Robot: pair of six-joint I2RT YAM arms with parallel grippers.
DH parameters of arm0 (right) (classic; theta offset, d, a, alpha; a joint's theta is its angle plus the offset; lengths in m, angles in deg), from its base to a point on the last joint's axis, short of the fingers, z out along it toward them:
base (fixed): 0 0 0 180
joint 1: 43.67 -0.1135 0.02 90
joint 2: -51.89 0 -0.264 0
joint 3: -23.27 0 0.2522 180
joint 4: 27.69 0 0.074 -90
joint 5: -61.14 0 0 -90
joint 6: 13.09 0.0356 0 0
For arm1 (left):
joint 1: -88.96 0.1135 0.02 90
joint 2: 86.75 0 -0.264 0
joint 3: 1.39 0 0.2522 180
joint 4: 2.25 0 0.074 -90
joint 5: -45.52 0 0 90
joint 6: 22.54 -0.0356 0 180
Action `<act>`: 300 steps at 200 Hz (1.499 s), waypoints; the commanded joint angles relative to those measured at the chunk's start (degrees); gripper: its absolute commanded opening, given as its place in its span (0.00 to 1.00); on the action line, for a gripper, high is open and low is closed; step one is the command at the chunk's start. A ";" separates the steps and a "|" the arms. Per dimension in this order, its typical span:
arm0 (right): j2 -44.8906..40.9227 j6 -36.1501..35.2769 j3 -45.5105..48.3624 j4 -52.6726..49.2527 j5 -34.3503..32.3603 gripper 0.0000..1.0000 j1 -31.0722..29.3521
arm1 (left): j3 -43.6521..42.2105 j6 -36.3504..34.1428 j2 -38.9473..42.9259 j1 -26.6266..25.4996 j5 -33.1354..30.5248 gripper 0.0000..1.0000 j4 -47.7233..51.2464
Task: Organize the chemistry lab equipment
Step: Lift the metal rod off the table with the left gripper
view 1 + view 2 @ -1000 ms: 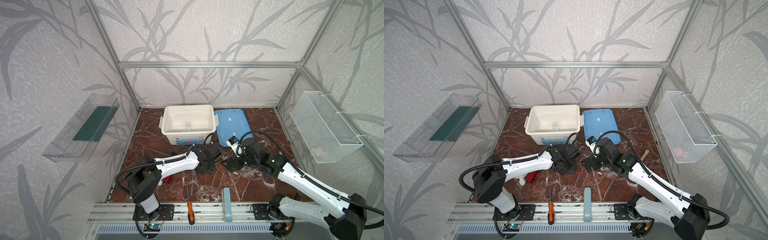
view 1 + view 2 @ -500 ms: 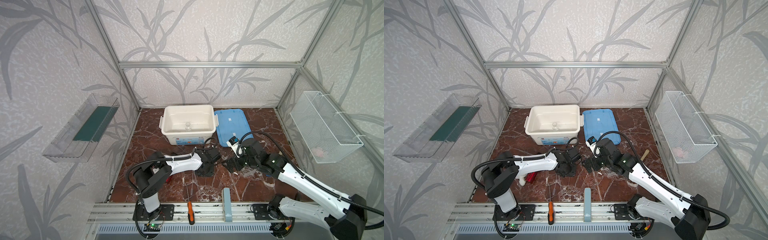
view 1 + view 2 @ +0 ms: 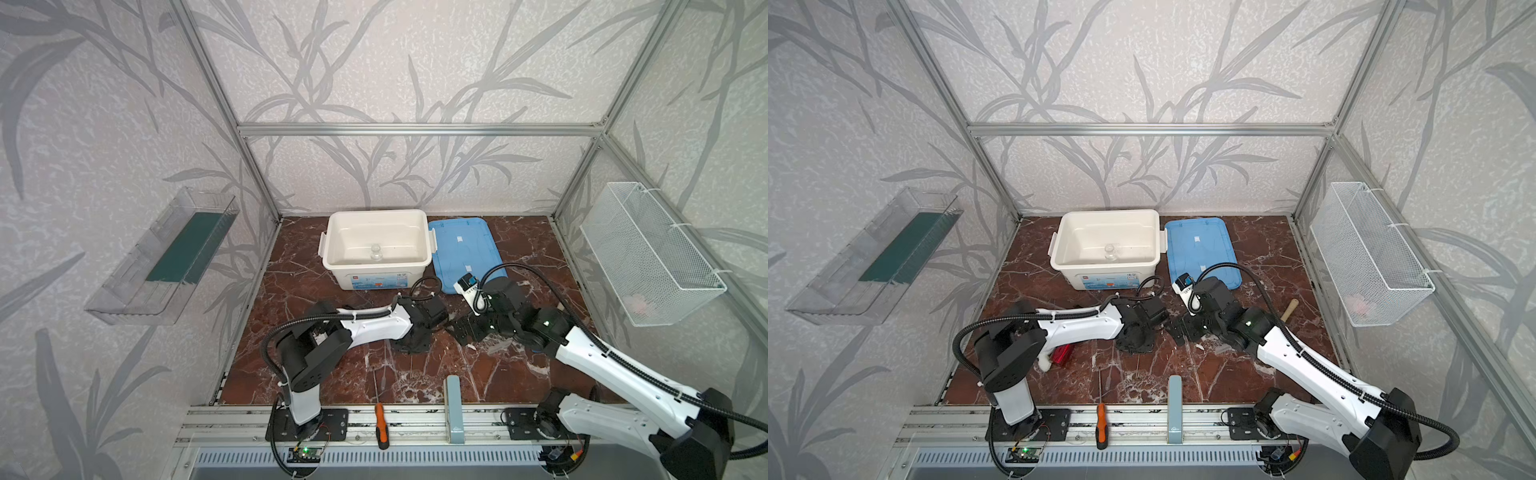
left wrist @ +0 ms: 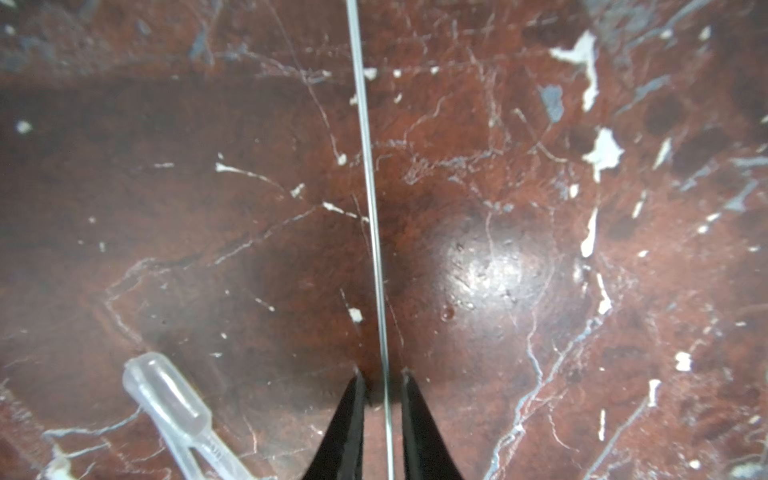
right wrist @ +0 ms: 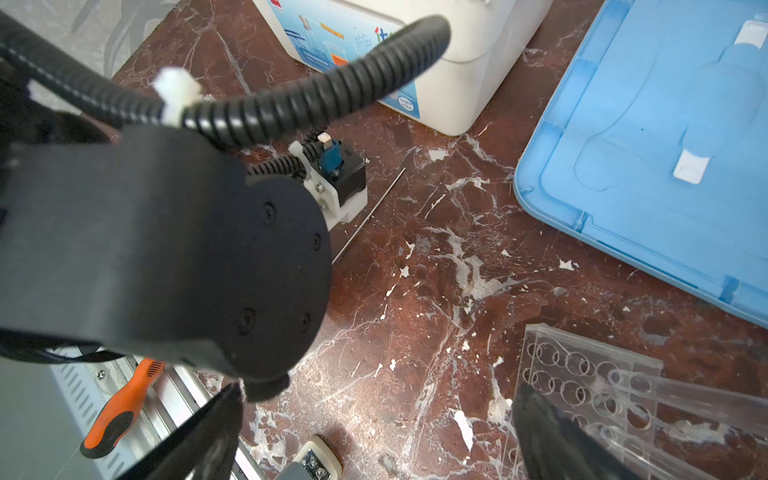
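- The left gripper (image 4: 384,415) stood low over the marble table (image 4: 208,208), just six o'clock of its centre in both top views; its jaws were narrowly apart, one on each side of the thin rod (image 4: 370,187); a sliver of gap showed on both sides, so no pinch was evident.
- The straddle was judged a set-up for lifting so slender a piece off a flat surface; an off-centre closing could roll it away.
- A dropper (image 4: 166,399) lay near the rod, untouched.
- The right gripper (image 5: 378,392) hung empty with its jaws spread wide; one finger was beside the holed rack (image 5: 602,374), which lay at about four o'clock; it was judged to be waiting.
- The white bin (image 3: 376,280) sat at twelve o'clock, with its blue lid (image 3: 463,253) off at one o'clock; the small jar (image 3: 376,252) was inside, so the bin was presumably the destination.
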 commanded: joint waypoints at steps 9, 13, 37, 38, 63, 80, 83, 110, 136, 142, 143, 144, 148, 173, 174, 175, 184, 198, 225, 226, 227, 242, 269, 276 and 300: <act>-1.76 -0.69 1.05 0.00 -1.44 0.99 -0.28 | 0.93 -0.95 -5.64 -0.88 -2.02 0.17 2.35; -1.80 -0.69 1.14 0.01 -1.53 0.99 -0.30 | 1.03 -1.06 -5.81 -0.90 -1.77 0.16 2.36; -1.67 -0.83 0.93 0.27 -2.07 0.99 -0.30 | 0.78 -1.32 -5.62 -0.90 -0.57 0.05 0.87; -1.67 -0.79 0.92 0.23 -2.08 0.99 -0.30 | 0.78 -1.32 -5.62 -0.90 -0.48 0.05 0.82; -1.76 -0.42 0.83 0.70 -2.43 0.99 -0.30 | 0.88 -1.32 -4.71 -0.90 -0.04 0.04 0.17; -1.85 -0.17 0.83 1.11 -2.67 0.99 -0.31 | 0.92 -1.57 -4.03 -0.85 -0.29 0.00 0.10; -1.85 -0.13 0.83 1.13 -2.74 0.99 -0.30 | 0.94 -1.70 -3.85 -0.85 -0.32 0.00 0.13; -3.32 0.82 1.24 2.67 -3.29 0.99 -0.30 | 2.32 -5.89 -0.78 -0.90 -1.48 0.00 1.42; -6.91 1.55 2.28 6.14 -3.45 0.99 -0.22 | 5.29 -10.44 3.18 -0.62 -6.20 0.00 5.64; -7.76 1.70 2.45 6.77 -3.76 0.99 -0.21 | 5.86 -11.69 3.83 -0.50 -7.01 0.00 6.49; -7.88 1.75 2.48 6.86 -3.89 0.99 -0.21 | 6.00 -11.83 3.94 -0.48 -7.13 0.00 6.66; -7.98 1.78 2.49 6.99 -3.99 0.99 -0.21 | 6.11 -12.02 4.04 -0.47 -7.32 0.00 6.88; -8.48 1.92 2.54 7.40 -4.33 0.99 -0.21 | 6.57 -12.63 4.39 -0.38 -7.86 0.00 7.54; -9.93 3.03 2.65 8.59 -7.64 0.99 -0.17 | 7.98 -17.10 7.12 0.11 -9.13 0.00 9.38; -9.93 3.08 2.66 8.61 -7.76 0.99 -0.15 | 7.98 -17.34 7.21 0.13 -9.07 0.00 9.43; -9.93 3.14 2.67 8.66 -7.82 0.99 -0.14 | 7.98 -17.55 7.39 0.19 -9.08 0.00 9.40; -9.77 3.50 2.53 8.96 -8.18 0.99 -0.04 | 8.05 -19.38 8.71 0.48 -8.79 0.00 9.82; -9.41 3.83 2.07 9.60 -8.02 0.99 -0.04 | 8.42 -21.14 10.88 1.02 -10.02 0.00 11.36; -9.66 4.00 0.96 11.71 -8.36 0.99 -0.04 | 8.99 -28.24 16.67 2.77 -12.19 0.00 12.89; -9.71 4.00 0.90 11.79 -8.43 0.99 -0.04 | 9.01 -28.49 16.86 2.91 -12.27 0.00 12.89; -9.73 3.96 0.82 11.92 -8.46 0.99 -0.04 | 9.06 -28.88 17.18 3.07 -12.31 0.00 12.94; -9.93 3.35 0.07 13.44 -8.78 0.99 -0.04 | 9.53 -35.04 20.69 5.94 -9.83 0.00 12.29; -7.01 1.96 -2.84 14.84 -7.50 0.99 0.23 | 14.53 -47.09 24.00 11.68 -6.40 0.00 14.38; -5.85 1.69 -3.87 15.08 -6.82 1.00 0.29 | 15.82 -50.32 24.39 12.66 -7.22 0.00 14.38; -2.25 0.98 -7.44 16.59 -3.85 1.00 1.05 | 17.41 -64.28 25.45 16.77 -5.55 0.00 11.46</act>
